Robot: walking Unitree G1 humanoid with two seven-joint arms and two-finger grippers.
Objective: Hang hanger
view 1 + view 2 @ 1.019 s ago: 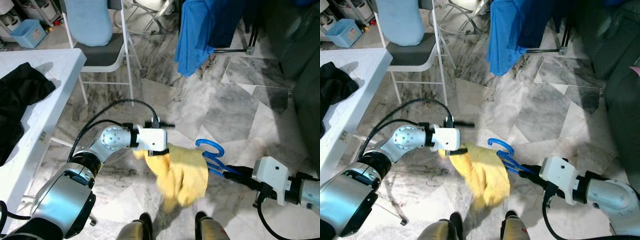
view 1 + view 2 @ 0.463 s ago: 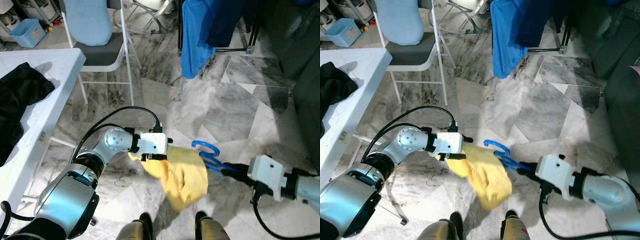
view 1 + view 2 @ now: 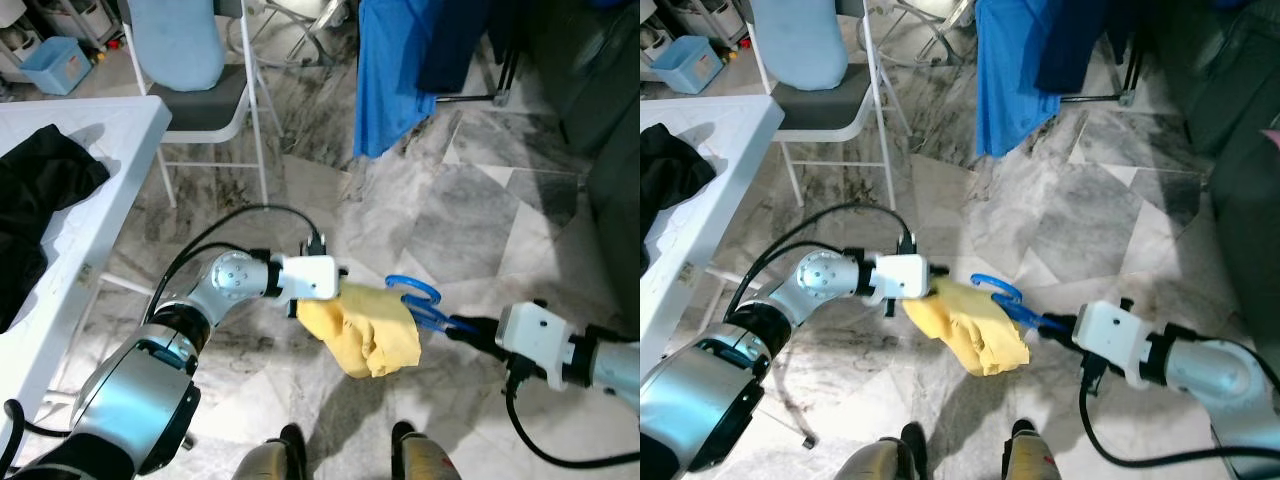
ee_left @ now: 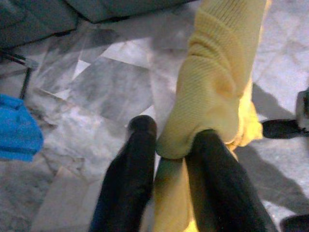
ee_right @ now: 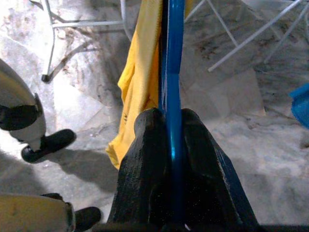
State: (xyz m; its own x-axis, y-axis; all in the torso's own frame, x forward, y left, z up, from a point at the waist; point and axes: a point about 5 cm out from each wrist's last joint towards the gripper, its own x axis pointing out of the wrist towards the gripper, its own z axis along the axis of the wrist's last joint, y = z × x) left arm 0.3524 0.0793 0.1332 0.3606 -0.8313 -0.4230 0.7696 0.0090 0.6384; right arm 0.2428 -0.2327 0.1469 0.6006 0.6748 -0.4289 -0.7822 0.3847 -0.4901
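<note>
Above floor: two end effectors, one hanger (image 3: 415, 300), one yellow garment (image 3: 365, 335).

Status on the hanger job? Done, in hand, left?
Done: the yellow garment is partly on the blue hanger. In hand: the right gripper is shut on the hanger and the left gripper is shut on the garment, both held above the marble floor. Left: getting the garment fully on the hanger, carrying it to the rack where the blue clothes hang and hooking it on; the hook is not yet on anything.
</note>
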